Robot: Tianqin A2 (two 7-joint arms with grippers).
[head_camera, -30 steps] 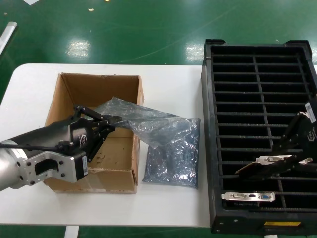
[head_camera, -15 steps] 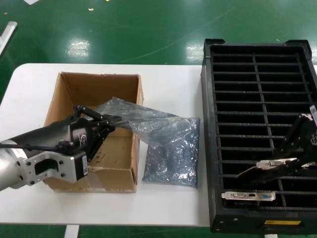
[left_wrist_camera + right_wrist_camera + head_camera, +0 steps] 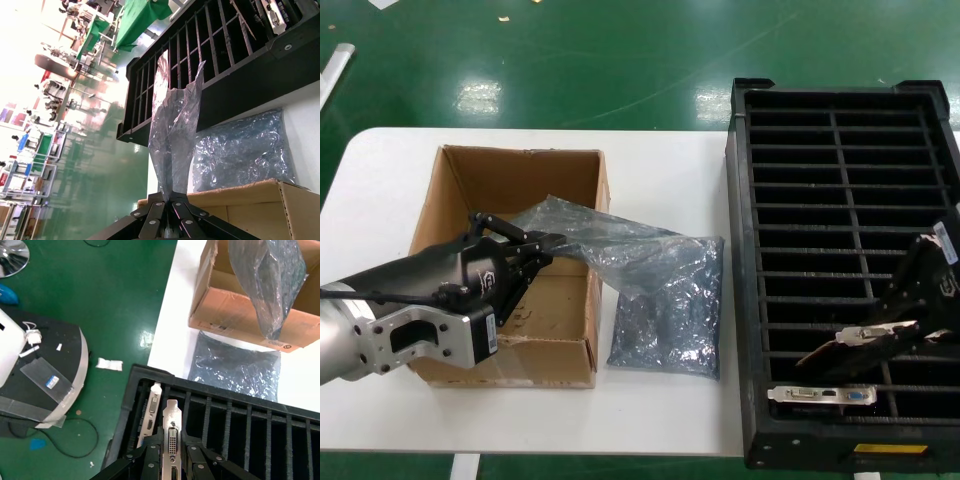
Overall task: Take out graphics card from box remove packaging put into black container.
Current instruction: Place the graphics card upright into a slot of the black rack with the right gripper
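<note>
Over the black container's [image 3: 840, 270] near rows, the right gripper [image 3: 905, 335] reaches in from the side, jaws clamped on a graphics card [image 3: 855, 340] held tilted — a second card [image 3: 820, 395] stands slotted just in front. Left gripper [image 3: 542, 250] hangs over the box [image 3: 470, 200], jaws pinching the packaging [image 3: 585, 235]. Another bag [image 3: 670, 310] lies on the white table [image 3: 660, 160]; green floor [image 3: 620, 50] beyond. Right arm is cut off.

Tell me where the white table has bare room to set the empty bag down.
Free: the table strip behind the box and beside the black container, and the front edge below the flat bag. Crowded: between box and container, where that bag lies. The left tool holds another bag over the box; the right tool holds a graphics card over the container.
</note>
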